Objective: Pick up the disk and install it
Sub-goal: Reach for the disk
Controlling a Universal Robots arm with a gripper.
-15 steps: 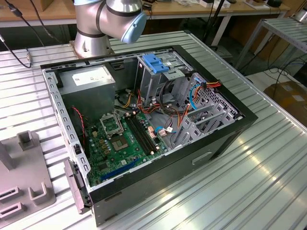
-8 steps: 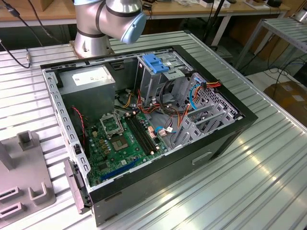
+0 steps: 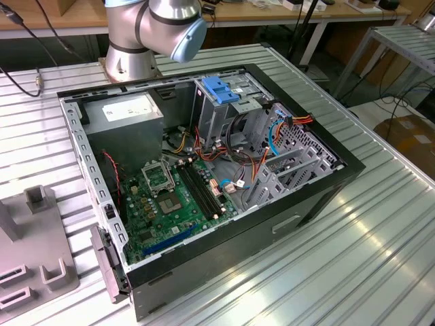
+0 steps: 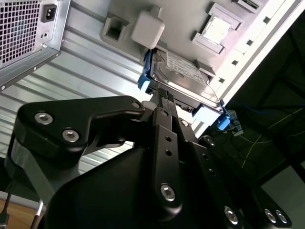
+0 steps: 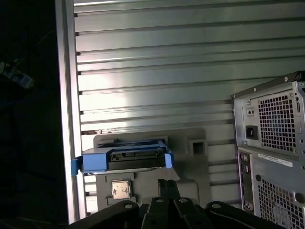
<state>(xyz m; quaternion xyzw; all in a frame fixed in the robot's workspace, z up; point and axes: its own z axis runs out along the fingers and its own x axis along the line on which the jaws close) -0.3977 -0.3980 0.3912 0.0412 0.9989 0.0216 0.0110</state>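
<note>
The disk (image 5: 123, 160) (image 4: 183, 71) is a flat silver-grey drive with a white label and a blue bracket round its edges. It stands upright in a grey fixture plate (image 5: 190, 136) on the slatted table, in both wrist views. My gripper (image 5: 167, 183) (image 4: 164, 94) hangs close to the disk's connector edge, with its black fingers pressed together and nothing between them. I cannot tell whether the tips touch the disk.
An open computer case (image 3: 319, 193) lies on the table with its motherboard (image 3: 177, 197), cables, a grey power supply box (image 3: 129, 112) and an upright cage with a blue handle (image 3: 221, 92). The case's rear (image 5: 274, 143) stands beside the fixture. A processor chip (image 5: 120, 189) sits in the plate.
</note>
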